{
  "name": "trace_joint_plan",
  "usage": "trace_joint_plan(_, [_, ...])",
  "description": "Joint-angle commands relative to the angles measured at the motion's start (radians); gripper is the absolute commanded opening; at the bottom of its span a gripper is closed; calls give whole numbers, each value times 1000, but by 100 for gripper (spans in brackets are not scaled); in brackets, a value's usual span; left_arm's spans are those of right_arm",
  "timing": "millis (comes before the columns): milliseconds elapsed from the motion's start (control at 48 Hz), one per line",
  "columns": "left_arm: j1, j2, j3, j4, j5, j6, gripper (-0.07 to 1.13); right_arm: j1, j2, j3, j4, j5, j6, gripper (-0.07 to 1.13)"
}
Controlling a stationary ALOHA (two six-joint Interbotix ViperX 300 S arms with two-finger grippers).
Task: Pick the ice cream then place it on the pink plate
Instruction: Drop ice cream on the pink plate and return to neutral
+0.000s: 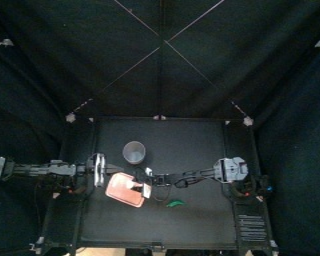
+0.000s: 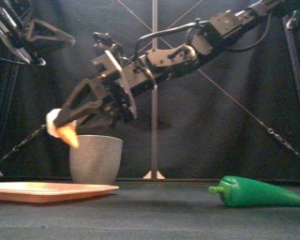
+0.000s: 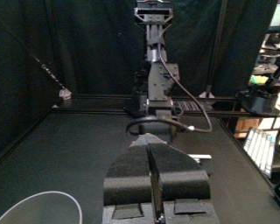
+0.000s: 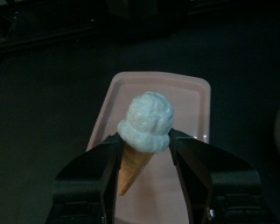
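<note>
No text, label, brand, number or sign can be read in any view.

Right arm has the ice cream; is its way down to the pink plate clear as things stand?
Probably yes. The right hand holds the ice cream above the plate, whose surface looks bare. The grey cup stands behind it and the green pepper lies off to the side, neither underneath.
</note>
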Motion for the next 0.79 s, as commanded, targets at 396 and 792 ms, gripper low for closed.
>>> trace_joint_plan(396, [-2, 2, -12, 0, -6, 2, -4, 0, 17, -146, -20, 126, -5, 103])
trace_joint_plan(792, [2, 0, -9, 0, -6, 2, -4, -26, -353, 195, -49, -18, -2, 103])
